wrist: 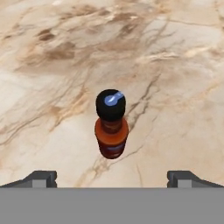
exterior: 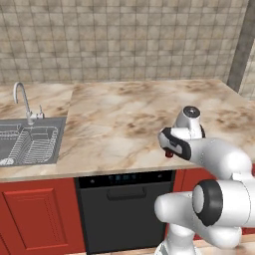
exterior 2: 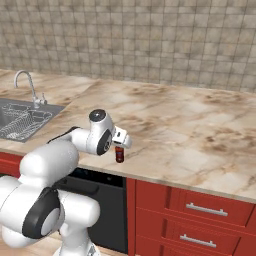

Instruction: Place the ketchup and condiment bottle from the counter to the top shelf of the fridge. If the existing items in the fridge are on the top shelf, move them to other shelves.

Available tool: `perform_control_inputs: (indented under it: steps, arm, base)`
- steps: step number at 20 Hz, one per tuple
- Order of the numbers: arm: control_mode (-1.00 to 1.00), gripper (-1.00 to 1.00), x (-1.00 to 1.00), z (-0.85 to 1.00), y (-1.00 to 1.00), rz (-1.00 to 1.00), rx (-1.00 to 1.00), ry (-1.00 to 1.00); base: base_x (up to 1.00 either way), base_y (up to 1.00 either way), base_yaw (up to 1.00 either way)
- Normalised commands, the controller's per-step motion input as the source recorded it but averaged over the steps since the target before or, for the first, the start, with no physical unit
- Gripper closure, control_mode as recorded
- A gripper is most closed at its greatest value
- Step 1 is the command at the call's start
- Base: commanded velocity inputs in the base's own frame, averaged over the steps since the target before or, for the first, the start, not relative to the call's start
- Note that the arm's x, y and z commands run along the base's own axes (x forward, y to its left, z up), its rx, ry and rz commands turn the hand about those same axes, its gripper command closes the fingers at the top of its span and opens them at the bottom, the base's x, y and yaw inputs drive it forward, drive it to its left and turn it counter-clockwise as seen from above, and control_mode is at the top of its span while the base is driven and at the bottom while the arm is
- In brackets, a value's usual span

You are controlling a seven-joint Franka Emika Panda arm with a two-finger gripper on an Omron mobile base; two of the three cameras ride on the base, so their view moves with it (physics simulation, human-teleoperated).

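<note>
My gripper (wrist: 112, 179) stood spread to its widest and held nothing, its two dark finger tips (wrist: 40, 178) rising far apart at the bottom of the hand view. Between them and a little ahead, the condiment bottle (wrist: 111, 127) stood upright on the counter (wrist: 175, 65), seen from above: black cap with a small pale blue mark on top, red-orange body, dark label low on its side. Neither finger touched it.

From the right base camera I saw the same bottle (exterior 2: 119, 153) just beneath the hand, close to the counter's (exterior 2: 200, 140) front edge, with the white arm bent over it from the lower left. From the left base camera the wrist covered most of it, and a small red sliver (exterior: 169, 154) showed under the dark collar of the hand.

The marbled beige-and-brown worktop (exterior: 124, 124) ran wide around the bottle. Below its edge sat a black appliance (exterior: 127, 209) flanked by red cabinet fronts (exterior 2: 200, 210) with silver handles. Well off to the left, a steel sink (exterior: 30, 142) with a dish rack inside and a curved tap (exterior: 22, 102) was set into the stone, and a tiled wall (exterior 2: 150, 40) closed the scene behind
</note>
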Motion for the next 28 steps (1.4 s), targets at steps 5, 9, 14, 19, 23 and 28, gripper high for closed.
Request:
perform_control_inputs:
  steps: [5, 9, 14, 19, 23, 28]
  arm:
    - [-1.00, -1.00, 0.29, -0.10, 0.00, 0.00, 0.00, -0.01]
    - [-1.00, -1.00, 0.24, -0.13, -0.04, 0.00, 0.00, -0.01]
    - [-1.00, -1.00, 0.22, -0.13, -0.03, 0.00, 0.00, 0.00]
    - [-1.00, -1.00, 0.22, -0.11, 0.00, 0.00, 0.00, 0.00]
    - [-1.00, -1.00, 0.20, -0.11, -0.03, 0.00, 0.00, -0.01]
    - [-1.00, -1.00, 0.14, -0.10, -0.06, 0.00, 0.00, -0.01]
  base:
    - [0.00, 0.00, 0.00]
    - [0.00, 0.00, 0.00]
    - [0.00, 0.00, 0.00]
    - [0.00, 0.00, 0.00]
    - [0.00, 0.00, 0.00]
    - [0.00, 0.00, 0.00]
